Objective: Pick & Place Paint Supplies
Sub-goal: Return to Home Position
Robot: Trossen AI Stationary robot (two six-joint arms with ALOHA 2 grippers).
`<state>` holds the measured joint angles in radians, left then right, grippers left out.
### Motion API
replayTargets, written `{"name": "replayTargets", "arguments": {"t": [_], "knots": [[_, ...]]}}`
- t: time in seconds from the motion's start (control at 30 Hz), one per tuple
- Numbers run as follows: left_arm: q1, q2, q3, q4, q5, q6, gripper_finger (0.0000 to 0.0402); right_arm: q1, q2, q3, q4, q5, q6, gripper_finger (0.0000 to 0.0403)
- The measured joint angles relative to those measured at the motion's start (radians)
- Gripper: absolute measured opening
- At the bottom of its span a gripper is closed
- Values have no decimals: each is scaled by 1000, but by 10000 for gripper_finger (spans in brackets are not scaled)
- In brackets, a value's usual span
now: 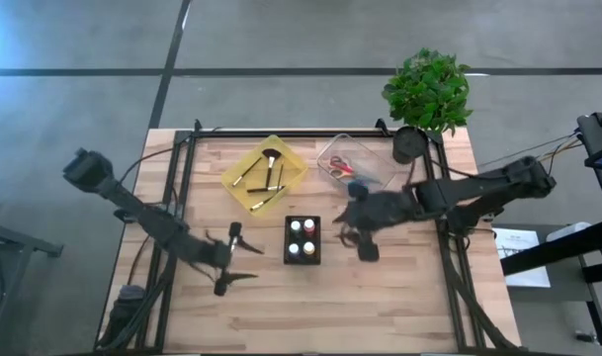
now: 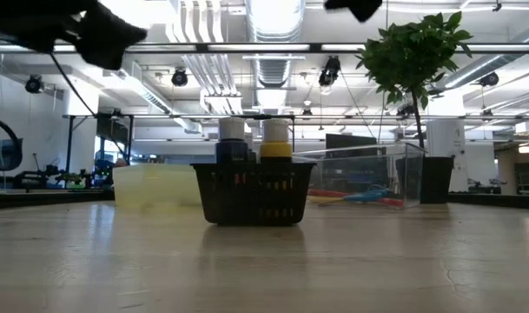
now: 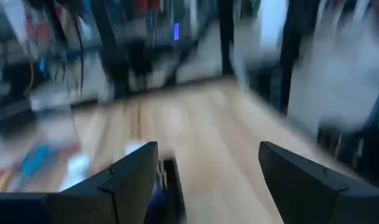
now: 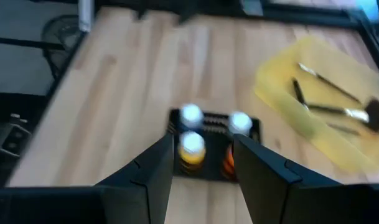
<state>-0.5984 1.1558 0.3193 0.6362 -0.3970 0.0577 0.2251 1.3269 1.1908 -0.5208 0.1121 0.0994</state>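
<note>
Paint bottles (image 1: 301, 238) stand upright in a black basket (image 2: 255, 196) at the middle of the worktop (image 1: 399, 307), a surface of pale wooden planks. Dark-handled brushes (image 1: 271, 178) lie in a yellow tray (image 1: 293, 161) near the far edge. Beside it, toward the far right corner, scissors (image 1: 342, 168) lie in a transparent bin (image 2: 390, 169). A potted plant (image 1: 429, 89) stands at that corner.

The left hand (image 1: 239, 255) hangs above the planks to the left of the basket, its fingers wide apart and holding nothing. The right hand (image 1: 352, 235) hangs just right of the basket, its fingers also apart and empty.

Around the worktop lies a grey concrete floor (image 1: 281, 40) crossed by dark seams. Beyond the far edge, the low view shows an open hall with ceiling ducts, lamps, columns and distant benches.
</note>
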Motion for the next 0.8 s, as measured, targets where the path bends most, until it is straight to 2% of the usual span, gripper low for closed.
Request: {"name": "replayTargets", "arguments": {"t": [0.03, 0.1, 0.23, 0.33, 0.4, 0.57, 0.8], "knots": [[31, -11, -43, 113, 51, 9, 287, 24, 0, 0, 16, 10, 0, 162], [113, -35, -105, 210, 152, -10, 287, 64, 3, 0, 43, 32, -1, 162], [274, -72, -155, 205, 322, -52, 287, 121, 10, -1, 54, 72, 2, 162], [335, -124, -162, 184, 399, -15, 287, 146, 10, -2, 55, 73, 16, 162], [346, -190, -163, 95, 398, -4, 287, 162, 10, -4, 54, 74, 30, 162], [348, -434, -166, -236, 297, -11, 287, 210, 9, -11, 56, 74, 41, 162], [349, -701, -311, -160, 285, 13, 287, 254, 10, -22, 64, 74, 92, 162]]}}
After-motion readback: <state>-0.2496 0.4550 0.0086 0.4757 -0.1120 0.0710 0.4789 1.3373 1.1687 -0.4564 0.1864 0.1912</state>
